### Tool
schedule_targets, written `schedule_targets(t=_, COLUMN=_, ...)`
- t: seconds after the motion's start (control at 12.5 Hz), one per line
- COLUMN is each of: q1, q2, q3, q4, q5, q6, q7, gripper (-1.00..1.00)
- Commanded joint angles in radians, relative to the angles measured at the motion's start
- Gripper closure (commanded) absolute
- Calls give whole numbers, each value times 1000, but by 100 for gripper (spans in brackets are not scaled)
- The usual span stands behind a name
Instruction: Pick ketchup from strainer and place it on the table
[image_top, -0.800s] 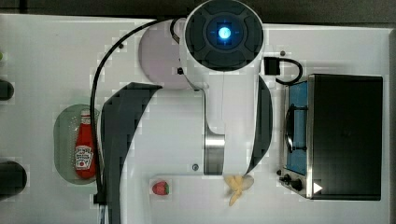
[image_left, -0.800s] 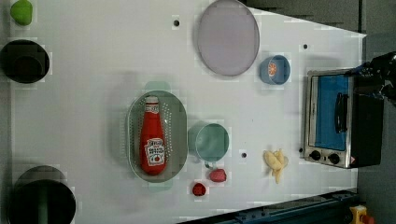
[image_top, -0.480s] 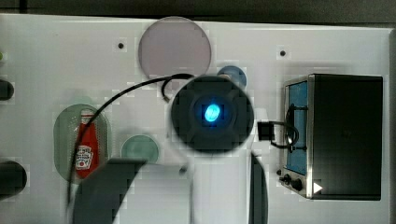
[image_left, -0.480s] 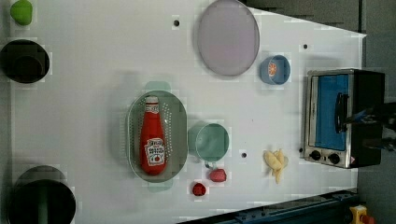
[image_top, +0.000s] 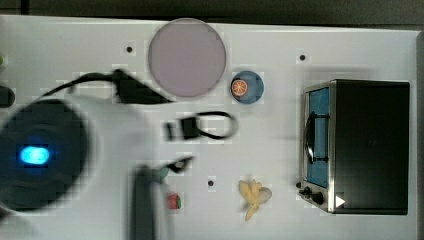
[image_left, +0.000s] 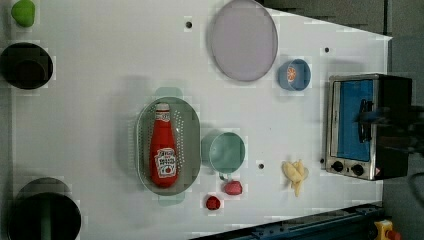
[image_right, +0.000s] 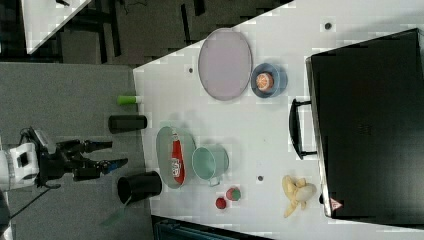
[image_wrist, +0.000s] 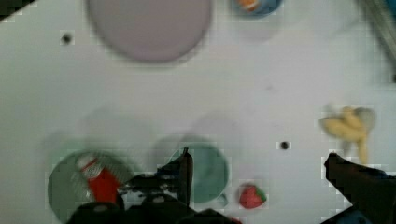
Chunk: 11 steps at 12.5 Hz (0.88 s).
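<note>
The ketchup (image_left: 163, 152) lies in the strainer (image_left: 190, 134), cap toward twelve o'clock in the left view. It looks light, smooth and squeezable, so grasp mid-body gently. The gripper (image_right: 114, 154) is spread wide, empty.

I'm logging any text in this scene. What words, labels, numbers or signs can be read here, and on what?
No text can be read.
ketchup bottle, lying in the strainer: white-and-red label, print too blurred to read.
toaster oven: small red-and-white triangular mark at a front corner, too small to make out; knobs show no legible markings.
</note>
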Motion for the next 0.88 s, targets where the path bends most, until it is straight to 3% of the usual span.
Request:
schedule_targets(t=0.08, q1=27, q2=83, q3=127, q4=-32, q5=2, q6=34, q7=29, gripper=-100)
schedule_targets(t=0.56, q1=34, q2=222, q3=382, q4=-77, q5=1, q6=205, q7=34, gripper=-100)
schedule_targets(t=0.88, q1=38, q2=311, q3=454, q4=-192, q5=-29, q6=468, q7=116, gripper=-100)
